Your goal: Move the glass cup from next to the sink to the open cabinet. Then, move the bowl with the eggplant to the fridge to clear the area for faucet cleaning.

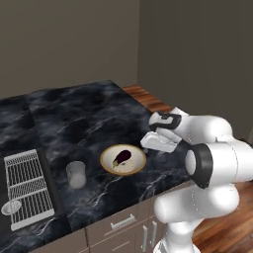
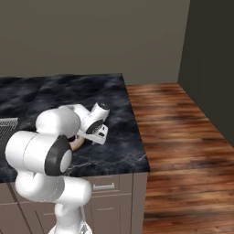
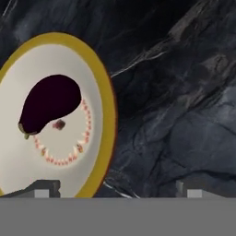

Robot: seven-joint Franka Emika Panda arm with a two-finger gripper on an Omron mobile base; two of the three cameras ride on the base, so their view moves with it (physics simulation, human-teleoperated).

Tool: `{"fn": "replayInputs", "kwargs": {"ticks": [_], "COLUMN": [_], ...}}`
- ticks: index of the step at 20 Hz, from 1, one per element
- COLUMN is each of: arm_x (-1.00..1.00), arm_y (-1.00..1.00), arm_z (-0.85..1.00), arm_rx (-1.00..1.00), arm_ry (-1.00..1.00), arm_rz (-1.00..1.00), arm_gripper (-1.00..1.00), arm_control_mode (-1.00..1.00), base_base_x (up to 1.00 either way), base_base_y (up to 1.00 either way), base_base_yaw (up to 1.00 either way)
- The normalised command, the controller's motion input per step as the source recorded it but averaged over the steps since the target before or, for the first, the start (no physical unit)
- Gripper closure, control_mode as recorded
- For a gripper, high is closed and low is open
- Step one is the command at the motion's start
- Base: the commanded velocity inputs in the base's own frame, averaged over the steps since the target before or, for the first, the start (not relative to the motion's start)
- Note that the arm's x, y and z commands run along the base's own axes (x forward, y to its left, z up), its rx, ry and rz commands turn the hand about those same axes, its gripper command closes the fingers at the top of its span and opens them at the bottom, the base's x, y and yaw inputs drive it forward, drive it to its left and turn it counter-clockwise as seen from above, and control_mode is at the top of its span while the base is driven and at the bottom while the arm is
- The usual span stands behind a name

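Black marble with pale veins makes up the counter (image 1: 79,113), and the left base view reads across it from the sink side. At the far left a white wire rack (image 1: 27,188) lies in the sink basin (image 1: 5,195). Just right of the basin's edge the glass cup (image 1: 76,174) stands upright on the stone, apart from everything around it. Further right sits the bowl (image 1: 123,159), cream inside with a yellow rim, and the dark purple eggplant (image 1: 123,156) rests in it. Right of the bowl, the gripper (image 1: 149,142) hangs low beside the rim, the white arm folding back toward the lower right.

From the hand view, the bowl (image 3: 60,120) takes up the left half, the eggplant (image 3: 48,103) lying in its upper part above a ring of small red dots. The two fingertips (image 3: 44,189) stand wide apart at the bottom: the left one overlaps the bowl's near rim, the right one is over bare marble. Nothing is between them. Whether the left tip touches the rim cannot be told.

In the right base view the hand (image 2: 93,125) points down at the counter near its right end, with wooden floor (image 2: 178,137) beyond.
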Motion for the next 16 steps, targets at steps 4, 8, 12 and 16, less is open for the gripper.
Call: {"fn": "replayInputs", "kwargs": {"ticks": [4, 8, 12, 16], "arm_x": [0.0, 0.0, 0.0, 0.07], "arm_y": [0.19, 0.24, 0.27, 0.35], "arm_z": [-0.33, -0.31, -0.3, -0.29], "arm_rx": [0.03, 0.04, 0.04, 0.04], "arm_ry": [0.11, 0.1, 0.08, 0.05], "arm_rz": [0.0, 0.0, 0.0, 0.0], "arm_gripper": [-1.0, -1.0, -1.0, -1.0], "arm_control_mode": [-1.0, -1.0, -1.0, -1.0], "base_base_x": [0.0, 0.0, 0.0, 0.0], "base_base_y": [0.0, 0.0, 0.0, 0.0], "base_base_yaw": [0.0, 0.0, 0.0, 0.0]}}
